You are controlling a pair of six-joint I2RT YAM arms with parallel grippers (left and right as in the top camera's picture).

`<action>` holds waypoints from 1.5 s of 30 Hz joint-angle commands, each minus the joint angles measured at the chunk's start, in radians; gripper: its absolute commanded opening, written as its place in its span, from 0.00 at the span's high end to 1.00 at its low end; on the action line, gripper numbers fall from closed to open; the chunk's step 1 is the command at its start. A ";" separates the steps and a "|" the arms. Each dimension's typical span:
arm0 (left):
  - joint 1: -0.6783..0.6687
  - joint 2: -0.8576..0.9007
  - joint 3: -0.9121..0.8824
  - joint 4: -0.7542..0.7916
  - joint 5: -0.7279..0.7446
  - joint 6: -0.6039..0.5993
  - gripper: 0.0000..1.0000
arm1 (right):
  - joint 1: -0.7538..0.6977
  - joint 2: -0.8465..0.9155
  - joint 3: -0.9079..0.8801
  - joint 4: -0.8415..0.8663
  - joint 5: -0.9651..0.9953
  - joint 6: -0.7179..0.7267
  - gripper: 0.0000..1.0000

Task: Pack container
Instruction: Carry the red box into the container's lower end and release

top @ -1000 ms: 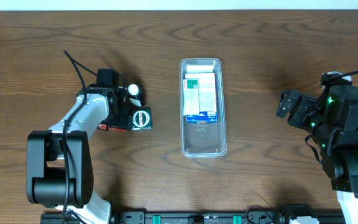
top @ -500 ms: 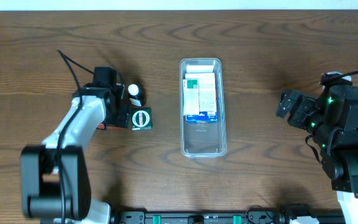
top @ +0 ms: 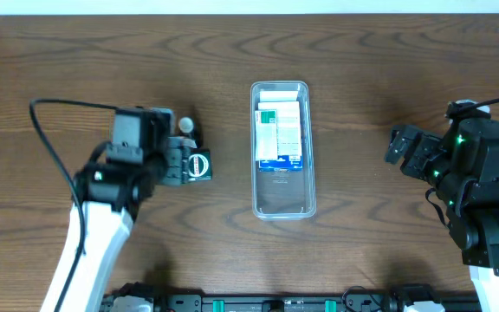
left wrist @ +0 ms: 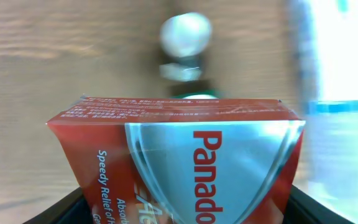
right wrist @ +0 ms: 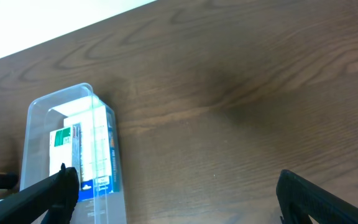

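The container (top: 282, 198) is a clear, long bin at the table's middle; a white, green and blue box (top: 280, 130) lies in its far half. It shows in the right wrist view (right wrist: 42, 115) too. My left gripper (top: 178, 163) is left of the container, shut on a red Panadol box (left wrist: 185, 155) that fills the left wrist view. The box is hidden under the gripper in the overhead view. My right gripper (top: 398, 146) is open and empty at the right, well away from the container, with bare table between its fingers (right wrist: 48, 193).
A dark green box with a round mark (top: 199, 165) lies just right of the left gripper. A small white-capped bottle (top: 186, 128) stands behind it, and shows blurred in the left wrist view (left wrist: 185, 34). The table's far edge runs along the top.
The left arm has risen and swung round, its wrist now higher over the same spot. The red box no longer shows on the table beside the green box. The right arm has not moved.
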 commanded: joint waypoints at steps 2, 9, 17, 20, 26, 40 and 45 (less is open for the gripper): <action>-0.144 -0.053 0.006 0.013 0.065 -0.213 0.29 | -0.009 -0.001 0.005 -0.002 0.010 -0.002 0.01; -0.434 -0.016 0.006 0.097 0.053 -0.370 0.29 | -0.009 -0.001 0.005 -0.002 0.010 -0.002 0.01; -0.618 0.186 0.006 0.202 -0.044 -0.509 0.29 | -0.009 -0.001 0.005 -0.002 0.011 -0.002 0.01; -0.633 0.278 0.006 0.234 -0.045 -0.565 0.30 | -0.009 -0.001 0.005 -0.002 0.011 -0.002 0.01; -0.634 0.421 0.006 0.319 -0.044 -0.594 0.30 | -0.009 -0.001 0.005 -0.002 0.011 -0.002 0.01; -0.647 0.486 0.006 0.335 0.005 -0.601 0.15 | -0.009 -0.001 0.005 -0.002 0.010 -0.002 0.01; -0.647 0.485 0.006 0.337 0.029 -0.600 0.09 | -0.009 -0.001 0.005 -0.002 0.010 -0.002 0.01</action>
